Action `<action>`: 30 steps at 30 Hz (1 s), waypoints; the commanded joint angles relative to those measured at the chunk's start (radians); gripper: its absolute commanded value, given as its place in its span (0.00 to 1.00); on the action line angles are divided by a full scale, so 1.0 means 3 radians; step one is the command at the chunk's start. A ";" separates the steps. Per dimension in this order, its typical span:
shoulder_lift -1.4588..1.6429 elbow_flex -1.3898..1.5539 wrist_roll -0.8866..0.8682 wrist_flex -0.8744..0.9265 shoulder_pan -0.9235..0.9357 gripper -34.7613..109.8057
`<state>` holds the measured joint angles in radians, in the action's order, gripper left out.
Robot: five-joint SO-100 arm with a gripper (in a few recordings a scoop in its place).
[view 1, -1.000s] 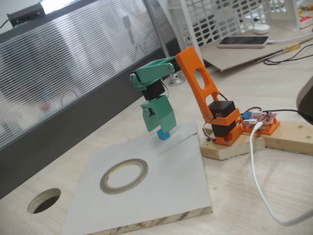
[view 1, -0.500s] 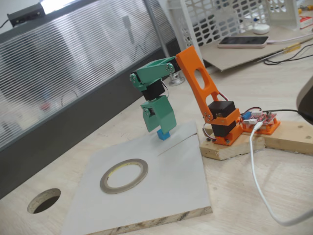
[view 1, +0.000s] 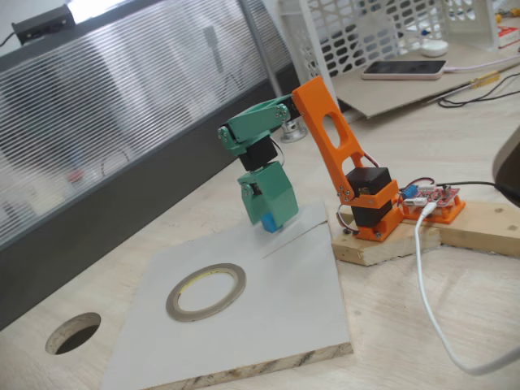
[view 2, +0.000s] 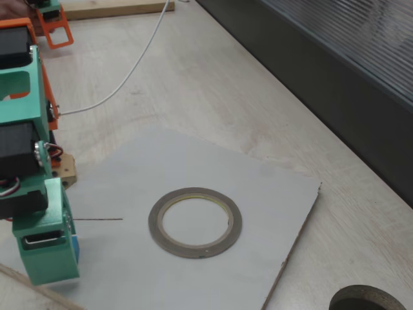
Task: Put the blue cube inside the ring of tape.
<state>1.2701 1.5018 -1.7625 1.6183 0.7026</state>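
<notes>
In a fixed view: green gripper [view 1: 269, 213] hanging over the far part of the grey board [view 1: 268, 317], jaws open around the blue cube [view 1: 269, 222], of which a sliver is showing at the lower tip, just above the board surface; ring of tape [view 1: 206, 291] lying flat on the board, well apart from the gripper toward the near left. In another fixed view: gripper [view 2: 46, 248] sitting at the lower left, blue cube [view 2: 76, 248] peeking out at its right edge, ring of tape [view 2: 195, 221] lying flat mid-board with its hole showing bare board, round hole [view 2: 364, 301] sitting in the table at the bottom right.
</notes>
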 commanded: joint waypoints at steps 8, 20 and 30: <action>0.0092 0.0026 -0.0010 0.0020 -0.0051 0.64; 0.0092 0.0020 0.0005 -0.0015 -0.0261 0.64; 0.0092 0.0015 0.0015 -0.0015 -0.0261 0.64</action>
<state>1.2701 1.5018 -1.7503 1.6107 0.6243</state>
